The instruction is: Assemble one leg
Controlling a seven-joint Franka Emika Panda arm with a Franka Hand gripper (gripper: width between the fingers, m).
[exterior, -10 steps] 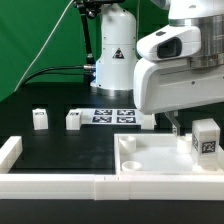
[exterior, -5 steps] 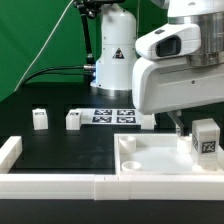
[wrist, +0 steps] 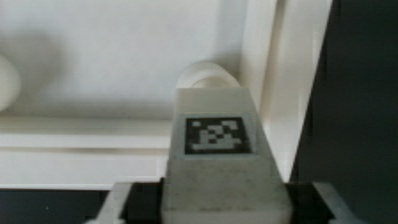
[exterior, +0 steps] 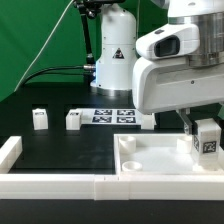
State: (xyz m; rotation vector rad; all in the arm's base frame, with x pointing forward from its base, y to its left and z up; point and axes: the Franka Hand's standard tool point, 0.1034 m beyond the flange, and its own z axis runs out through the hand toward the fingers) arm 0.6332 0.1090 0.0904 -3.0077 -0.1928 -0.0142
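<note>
My gripper (exterior: 201, 128) is shut on a leg (exterior: 207, 141), a small white post with a black-and-white tag. It holds the leg upright over the far right part of the large white panel (exterior: 155, 155). In the wrist view the leg (wrist: 217, 140) runs out from between my fingers (wrist: 135, 205), and its far end sits at a round corner hole (wrist: 210, 74) of the panel (wrist: 107, 60). I cannot tell whether the leg touches the panel. Two more legs (exterior: 40, 119) (exterior: 74, 120) stand on the black table at the exterior view's left.
The marker board (exterior: 112, 116) lies beside the two loose legs. Another small white block (exterior: 147, 121) shows partly behind my hand. A long white rail (exterior: 60, 185) runs along the front, with a short rail (exterior: 10, 150) at the left. The robot base (exterior: 113, 55) stands at the back.
My gripper and the leg have hardly moved over the panel. The loose legs have not moved.
</note>
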